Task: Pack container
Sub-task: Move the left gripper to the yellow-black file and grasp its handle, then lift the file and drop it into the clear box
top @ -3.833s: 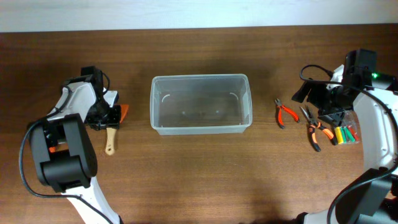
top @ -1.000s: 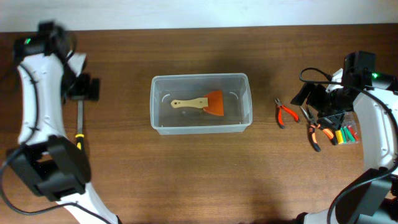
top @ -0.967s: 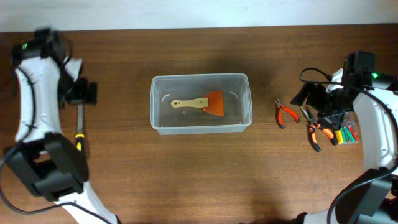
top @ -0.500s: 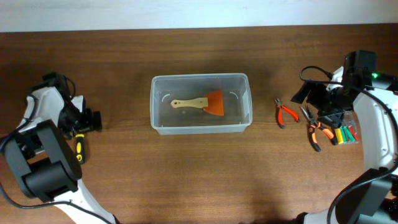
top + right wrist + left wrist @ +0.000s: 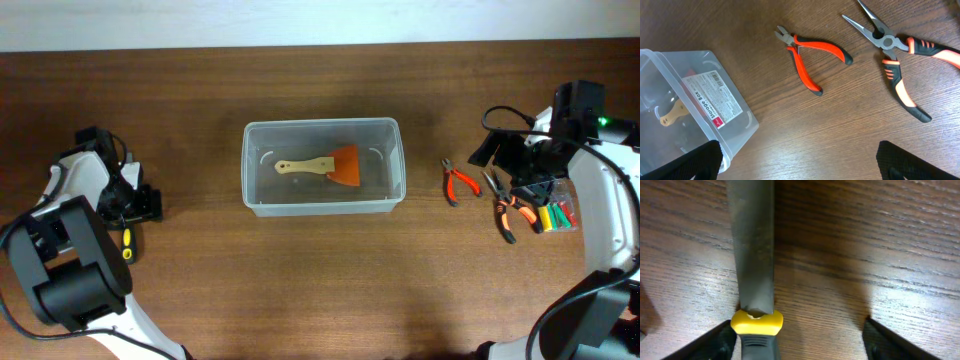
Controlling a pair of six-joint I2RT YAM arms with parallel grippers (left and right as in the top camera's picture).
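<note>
The clear plastic container [image 5: 262, 140] stands mid-table and holds an orange scraper with a wooden handle [image 5: 325, 165]. Its corner shows in the right wrist view [image 5: 735, 125]. My left gripper [image 5: 135, 205] is low over a file at the left. In the left wrist view the open jaws [image 5: 800, 345] straddle the file's grey blade [image 5: 752, 245] and yellow collar [image 5: 756, 321], which lie close to the left finger. My right gripper [image 5: 525, 175] is open [image 5: 800, 160] and empty, above the pliers.
Small red pliers [image 5: 460, 183] [image 5: 807, 60] and larger orange-black pliers [image 5: 505, 212] [image 5: 900, 65] lie right of the container. A small clear case of coloured bits [image 5: 557, 215] sits at the far right. The file's yellow-black handle [image 5: 127, 245] points toward the front.
My left arm has moved a little left and toward the front to the file and now sits low over it. The scraper lies in the container, where 3.8 s ago it did not. The right arm has not moved.
</note>
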